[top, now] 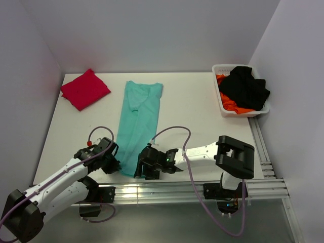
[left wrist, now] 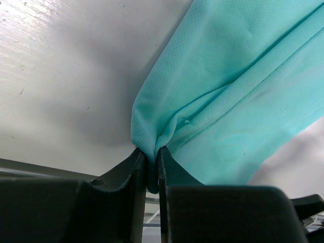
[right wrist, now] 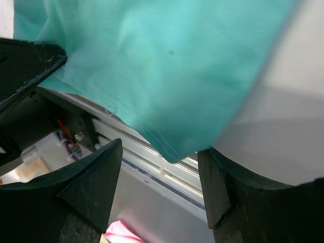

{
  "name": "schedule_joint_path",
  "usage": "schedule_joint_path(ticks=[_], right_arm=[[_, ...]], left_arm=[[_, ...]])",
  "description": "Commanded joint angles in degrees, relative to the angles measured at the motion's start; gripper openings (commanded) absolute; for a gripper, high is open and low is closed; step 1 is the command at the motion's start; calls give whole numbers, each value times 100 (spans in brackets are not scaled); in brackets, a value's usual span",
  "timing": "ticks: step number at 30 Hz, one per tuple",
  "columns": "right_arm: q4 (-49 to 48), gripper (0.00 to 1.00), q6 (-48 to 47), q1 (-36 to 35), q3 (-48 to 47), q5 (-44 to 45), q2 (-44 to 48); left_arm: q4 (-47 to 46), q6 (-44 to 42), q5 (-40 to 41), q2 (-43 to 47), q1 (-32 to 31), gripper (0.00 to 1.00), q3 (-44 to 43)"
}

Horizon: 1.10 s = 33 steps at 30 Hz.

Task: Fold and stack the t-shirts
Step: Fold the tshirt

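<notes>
Teal-green soft cloth t-shirt (top: 139, 121) lies on the white table (top: 202, 116), folded lengthwise into a long narrow strip. Seen from the top camera, the strip runs from about 12 o'clock of the table's middle down toward 6 o'clock. Its near end reaches the table's front edge, between the two arms.

At the strip's near end, on its 9 o'clock side, the left gripper (top: 114, 161) is clamped on the corner of the teal-green t-shirt. In the left wrist view the two black fingers (left wrist: 132, 172) stand almost together, with a bunched fold of the cloth pinched between them. From there the fabric fans out toward 1 o'clock over the table.

On the 3 o'clock side of the same end sits the right gripper (top: 143, 169). In its wrist view the jaws stand well apart. The hemmed corner of the shirt hangs down into the gap between them, and neither finger visibly presses on it. Below that corner the metal rail (top: 177, 190) at the table's front edge shows.

A crimson-red cloth t-shirt (top: 85, 89) lies folded into a flat square at about 10 o'clock on the table, well apart from the teal one. At about 2 o'clock stands a white plastic basket (top: 218, 96) holding a black garment (top: 248, 88) on top of an orange one (top: 230, 105).
</notes>
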State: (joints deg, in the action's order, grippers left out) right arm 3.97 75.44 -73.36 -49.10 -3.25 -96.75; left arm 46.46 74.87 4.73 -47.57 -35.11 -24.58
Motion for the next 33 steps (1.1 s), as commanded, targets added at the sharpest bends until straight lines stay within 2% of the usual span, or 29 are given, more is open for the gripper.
schedule_joint_path(ticks=[1,6,12,14,18,19,21,22,24,28,33], right_arm=[[841,68,93,-29,93,693,463],[1168,69,164,-29,226,931,719],[1115,68,76,-47,-11,887,280],[1098,65,50,-55,-90,870,105],[1062,50,-55,-64,-327,869,-221],[1071,39,-64,-55,-363,861,-317],[1124,26,-56,-64,-416,843,-362],[1141,11,-38,-64,-407,852,-345],[1255,0,14,-55,-320,878,-248],[1694,0,85,-55,-82,1062,487],[2626,0,208,-73,190,1256,1517]], left_arm=[[57,-122,-69,29,-39,16,-109],[-5,-157,-113,11,-40,15,-82],[-14,-175,-130,20,-39,15,-73],[-23,-183,-139,20,-48,15,-65],[-5,-148,-148,46,-92,14,-65],[4,-140,-131,72,-127,14,-65],[39,-122,-113,90,-162,15,-82],[48,-113,-113,108,-189,14,-91],[152,-139,-139,151,-206,11,-187],[600,-306,-183,388,-206,9,-609],[680,-517,-919,477,-215,8,-663]])
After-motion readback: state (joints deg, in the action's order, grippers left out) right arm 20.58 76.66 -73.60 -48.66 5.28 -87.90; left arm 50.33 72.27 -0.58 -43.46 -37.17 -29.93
